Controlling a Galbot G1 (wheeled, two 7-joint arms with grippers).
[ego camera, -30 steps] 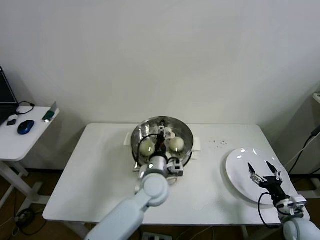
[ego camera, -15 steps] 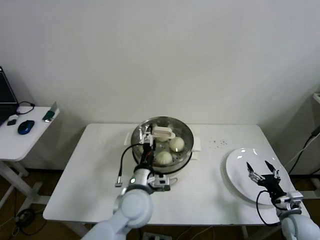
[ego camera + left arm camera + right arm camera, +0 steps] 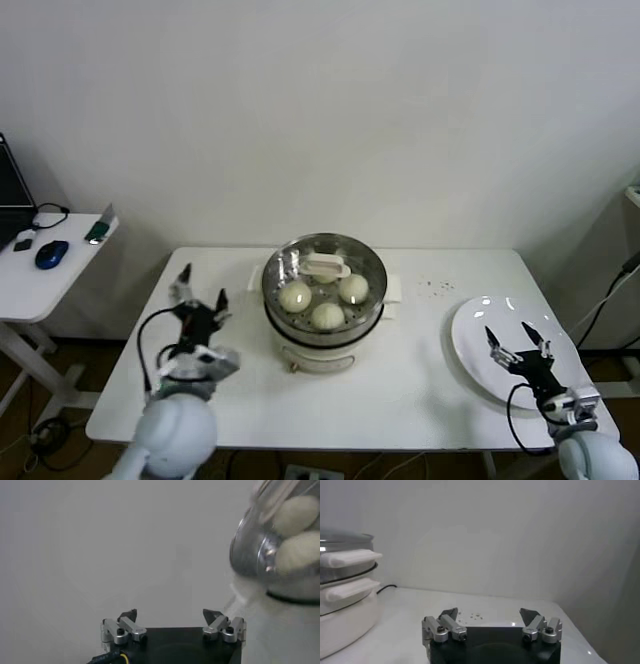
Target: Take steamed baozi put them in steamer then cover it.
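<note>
steamer (image 3: pixel 322 330) mid-table | baozi (image 3: pixel 327 315) inside | cover (image 3: pixel 323 272) on top | plate (image 3: pixel 470 340) right

Four baozi (image 3: pixel 327 315) show inside one steamer (image 3: pixel 322 345) (under one cover (image 3: pixel 323 273)); one white plate (image 3: pixel 480 345) lies right of it.

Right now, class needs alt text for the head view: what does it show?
A lidded steel steamer holding four buns sits mid-table. The left claw hangs open beside it; the right claw hangs open over a white plate.
</note>
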